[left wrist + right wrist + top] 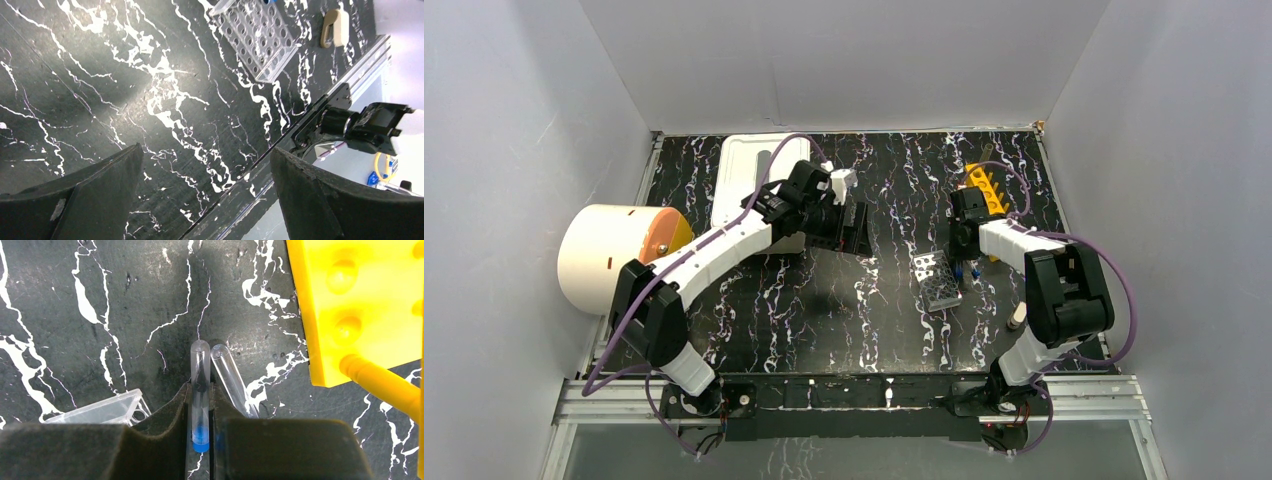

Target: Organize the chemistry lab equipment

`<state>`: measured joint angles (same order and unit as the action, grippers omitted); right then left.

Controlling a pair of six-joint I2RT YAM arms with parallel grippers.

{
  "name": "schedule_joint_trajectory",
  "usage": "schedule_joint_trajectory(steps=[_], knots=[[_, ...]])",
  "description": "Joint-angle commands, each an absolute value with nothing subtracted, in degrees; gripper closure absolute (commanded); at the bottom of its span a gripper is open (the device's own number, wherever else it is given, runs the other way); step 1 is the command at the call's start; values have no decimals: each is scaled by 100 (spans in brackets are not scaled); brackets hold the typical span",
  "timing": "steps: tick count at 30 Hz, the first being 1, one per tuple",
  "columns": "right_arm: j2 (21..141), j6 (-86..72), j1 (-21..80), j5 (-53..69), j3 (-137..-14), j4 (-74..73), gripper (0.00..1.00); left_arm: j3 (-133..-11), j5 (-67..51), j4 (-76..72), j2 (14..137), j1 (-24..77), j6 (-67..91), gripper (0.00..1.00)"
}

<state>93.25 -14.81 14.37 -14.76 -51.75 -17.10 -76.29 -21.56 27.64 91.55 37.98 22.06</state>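
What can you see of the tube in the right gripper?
The blue-capped tube is a slender clear vial, glass or plastic, with a rounded closed end pointing away from the wrist camera and a blue cap at the near end. The right gripper is shut on it, dark pads pinching its lower half. A second clear tube lies angled just right of it, close or touching. Whether the held tube rests on the marbled tabletop or is lifted, I cannot tell.

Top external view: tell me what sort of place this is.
Probably a robot test cell staged as a chemistry bench: white walls around a black marbled table, a yellow tube rack, and a blue-capped tube between the right fingers.
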Motion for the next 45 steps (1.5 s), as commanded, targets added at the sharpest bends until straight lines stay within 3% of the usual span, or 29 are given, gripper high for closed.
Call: schedule_joint_trajectory(steps=[1,10,24,40,45], knots=[[8934,-1610,1425,-1550,-5314,-1412,86,-8088,-2039,2687,9078,3779,2518,2],[7814,-2336,1426,-1241,-5888,-1550,86,-7809,-2154,1296,9064,3786,3356,2],[6620,-6254,1416,646,-5732,-1511,86,-6722,-1357,-2061,9052,4437,4302,4],[6091,-8165,1402,1290,-4879,-933,86,-6955,-1968,-2477,9633,4528,4904,41],[6195,-8211,1392,1293,-4863,-918,86,-6972,-1927,-2272,9685,4548,5161,45]])
